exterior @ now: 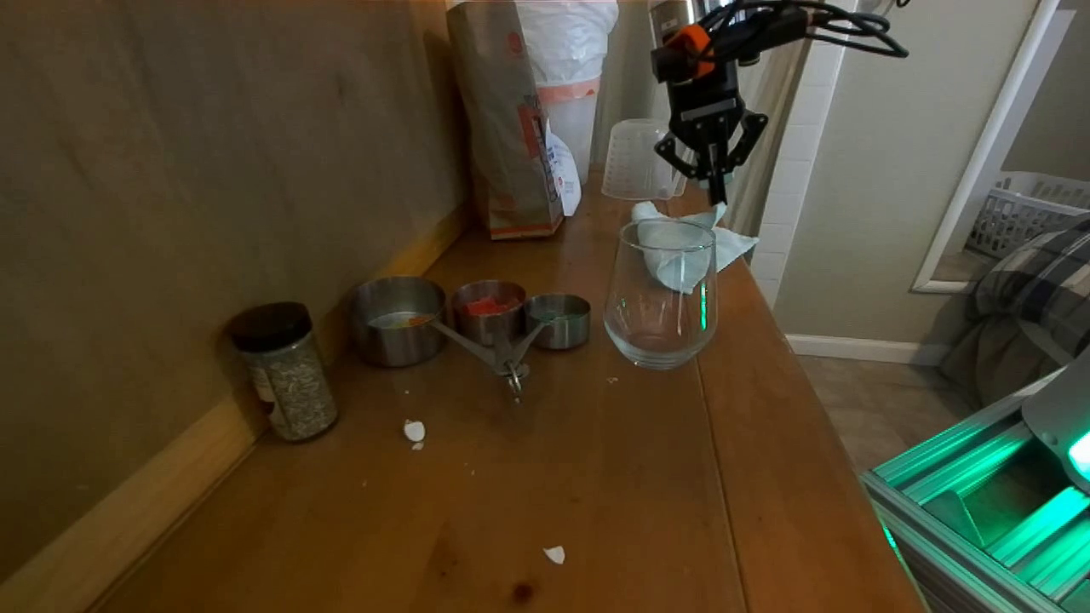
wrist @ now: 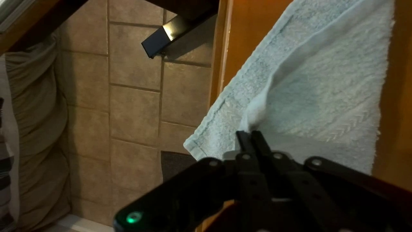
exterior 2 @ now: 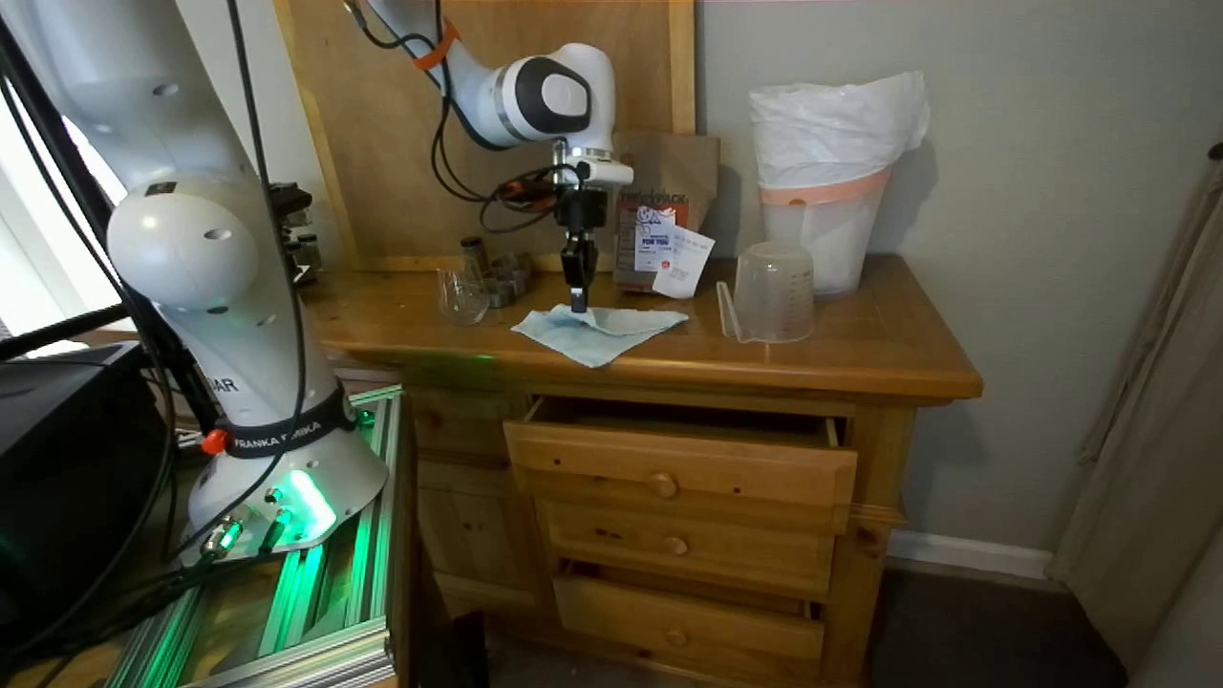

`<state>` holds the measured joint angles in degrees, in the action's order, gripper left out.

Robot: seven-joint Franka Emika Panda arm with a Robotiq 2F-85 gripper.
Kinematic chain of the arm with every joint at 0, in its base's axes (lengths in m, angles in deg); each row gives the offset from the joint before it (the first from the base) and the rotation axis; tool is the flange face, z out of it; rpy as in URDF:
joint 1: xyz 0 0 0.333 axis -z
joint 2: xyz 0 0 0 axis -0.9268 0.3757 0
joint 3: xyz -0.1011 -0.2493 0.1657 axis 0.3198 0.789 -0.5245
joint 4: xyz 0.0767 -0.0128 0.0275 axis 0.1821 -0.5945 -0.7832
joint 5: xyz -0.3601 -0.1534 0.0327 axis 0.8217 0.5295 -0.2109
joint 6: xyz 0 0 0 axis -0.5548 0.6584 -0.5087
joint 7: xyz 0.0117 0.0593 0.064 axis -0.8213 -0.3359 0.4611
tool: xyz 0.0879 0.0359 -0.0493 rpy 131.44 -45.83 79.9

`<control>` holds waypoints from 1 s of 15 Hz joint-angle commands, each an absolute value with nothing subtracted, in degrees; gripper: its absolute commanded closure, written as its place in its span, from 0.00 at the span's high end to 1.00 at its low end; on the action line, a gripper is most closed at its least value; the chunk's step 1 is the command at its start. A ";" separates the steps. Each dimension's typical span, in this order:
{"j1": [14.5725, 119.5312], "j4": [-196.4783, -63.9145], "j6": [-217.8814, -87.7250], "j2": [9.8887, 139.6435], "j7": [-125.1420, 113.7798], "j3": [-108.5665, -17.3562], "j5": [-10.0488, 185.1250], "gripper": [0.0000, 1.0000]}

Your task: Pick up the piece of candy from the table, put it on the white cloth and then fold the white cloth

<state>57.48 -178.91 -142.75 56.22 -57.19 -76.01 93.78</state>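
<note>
The white cloth (exterior: 734, 247) lies near the front edge of the brown table (exterior: 630, 477), partly folded over, with a raised fold. It also shows in an exterior view (exterior 2: 594, 342) with a corner over the edge, and in the wrist view (wrist: 331, 87). My gripper (wrist: 249, 132) points down with its fingertips closed on the raised fold of the cloth. The gripper also shows in both exterior views (exterior: 717, 197) (exterior 2: 579, 304), low over the cloth. No candy is plainly visible; I cannot tell whether it is under the fold.
A clear glass (exterior: 661, 328) stands beside the cloth. Metal measuring cups (exterior: 490, 311), a spice jar (exterior: 285, 375) and small white bits (exterior: 414, 431) are farther along. A paper bag (exterior 2: 659, 229), a clear pitcher (exterior 2: 772, 291) and a lined bin (exterior 2: 826, 210) stand opposite. A drawer (exterior 2: 678, 468) is open below.
</note>
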 commanded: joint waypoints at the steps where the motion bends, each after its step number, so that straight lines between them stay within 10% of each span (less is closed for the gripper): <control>1: 58.67 -181.86 -145.09 54.36 -56.21 -75.95 95.25 0.02; 11: 59.80 -182.79 -144.99 55.30 -56.95 -75.89 96.68 0.04; 12: 59.74 -182.67 -144.76 55.41 -56.88 -75.95 96.77 0.29; 15: 59.77 -182.27 -144.12 55.08 -56.86 -75.93 97.28 0.43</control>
